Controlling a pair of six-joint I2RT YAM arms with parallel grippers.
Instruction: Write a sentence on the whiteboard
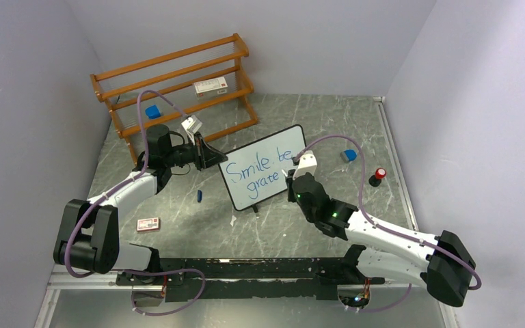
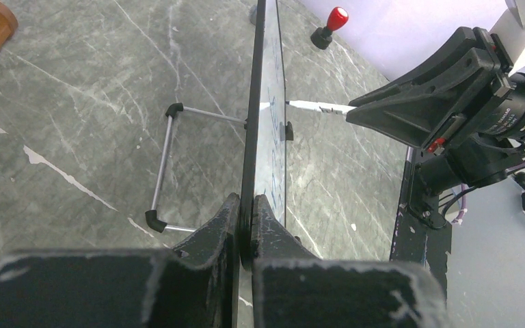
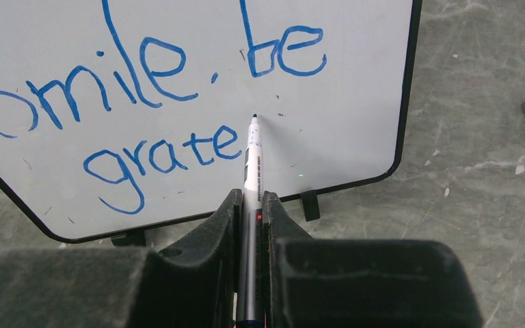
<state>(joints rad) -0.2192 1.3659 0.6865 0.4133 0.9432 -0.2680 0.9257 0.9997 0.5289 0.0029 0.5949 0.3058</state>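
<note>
The board (image 3: 342, 130) is clamped edgewise by the left gripper (image 2: 245, 208), the pen (image 3: 251, 164) by the right gripper (image 3: 249, 205). "Ful" is best added where the writing (image 3: 167, 154) ends on the board, with light pressure.

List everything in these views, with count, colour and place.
whiteboard: one, white, black frame, standing centre
sentence: one, blue, "Smile. be grate", on whiteboard
marker: one, white, dark tip, pointing at whiteboard
wooden rack: one, brown, far left
rack box: one, red-white, upper rack
loose box: one, red-white, near left
blue block: one, blue, low on rack
small blue piece: one, blue, left of whiteboard
grey-blue block: one, right of whiteboard
stamp: one, black, red top, right side
table: one, grey marble
left hand: one, black, shut on whiteboard edge
right hand: one, black, shut on marker
</note>
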